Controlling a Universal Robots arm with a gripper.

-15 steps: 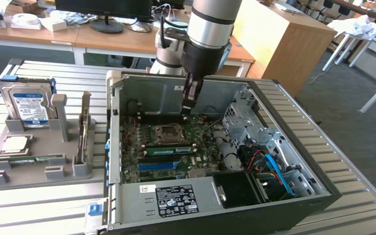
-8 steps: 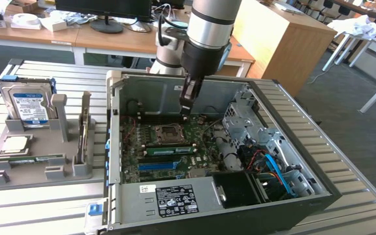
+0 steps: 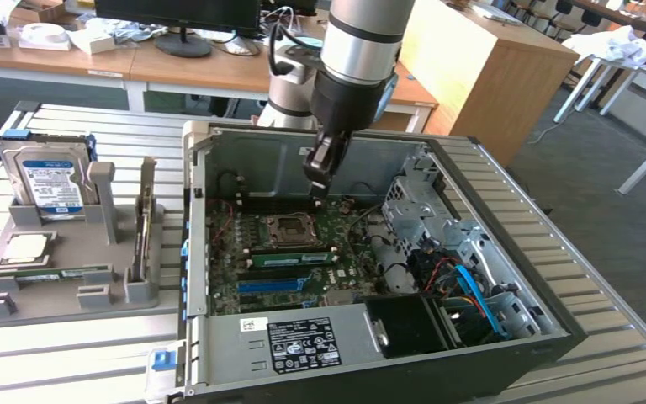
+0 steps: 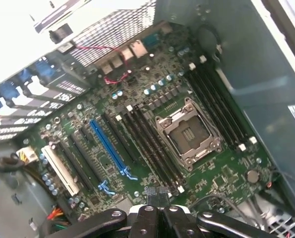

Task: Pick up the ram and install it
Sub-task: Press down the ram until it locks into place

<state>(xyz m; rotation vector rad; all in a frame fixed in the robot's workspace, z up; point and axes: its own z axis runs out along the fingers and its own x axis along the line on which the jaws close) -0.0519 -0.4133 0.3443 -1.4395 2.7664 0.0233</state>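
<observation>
While the gripper (image 3: pixel 319 187) hangs pressed together, empty, over the motherboard (image 4: pixel 152 148), 1 ram (image 3: pixel 292 255) sits slotted there; it looks light, stiff, fragile; best pinched along its long edges.

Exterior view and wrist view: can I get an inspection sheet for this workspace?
Surface: slatted metal table carrying a grey fixture and an open computer case.
Job's things: ram stands on its long edge in the fixture; motherboard exposed, processor socket empty.
Clutter: hard drive and processor chip sit in the fixture.
Grippers: end effector shut, inside the case above the motherboard; it holds nothing.
Cables: red wires near the rear ports; blue and orange cables in the case.
Surroundings: desks with a monitor, wooden cabinet.
</observation>
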